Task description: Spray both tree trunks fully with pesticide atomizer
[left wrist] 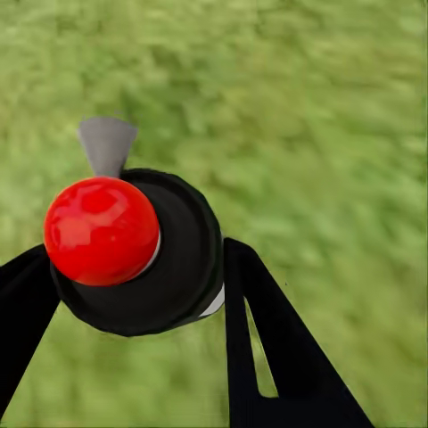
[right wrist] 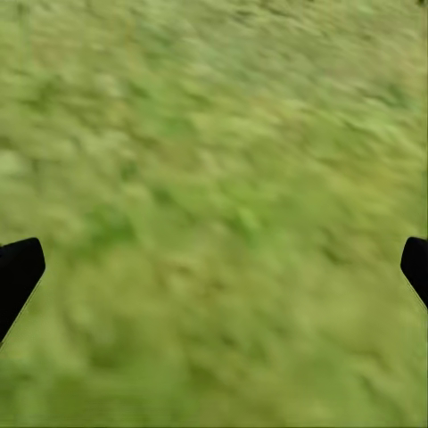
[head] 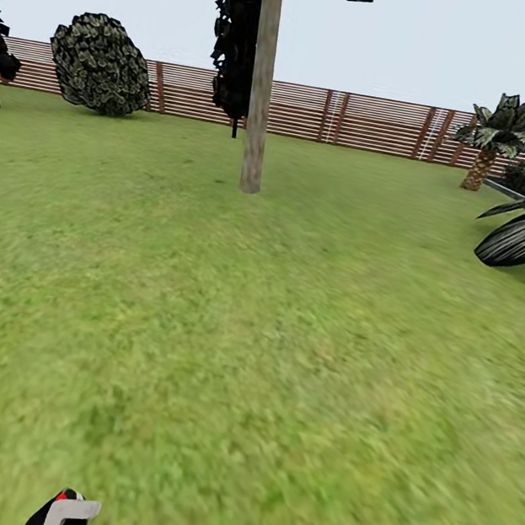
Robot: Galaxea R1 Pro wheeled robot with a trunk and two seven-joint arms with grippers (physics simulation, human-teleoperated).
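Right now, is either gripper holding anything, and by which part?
The left gripper holds the pesticide atomizer by its dark body, below the red top. The right gripper is open over grass, holding nothing.

No legible text, labels, brands, numbers or signs anywhere in these views.

A wide green lawn [head: 283, 343] runs to a brown slatted fence [head: 371, 123] under pale, even sky. A round bush [head: 101, 63] and what seems a short palm [head: 497, 135] stand by it.
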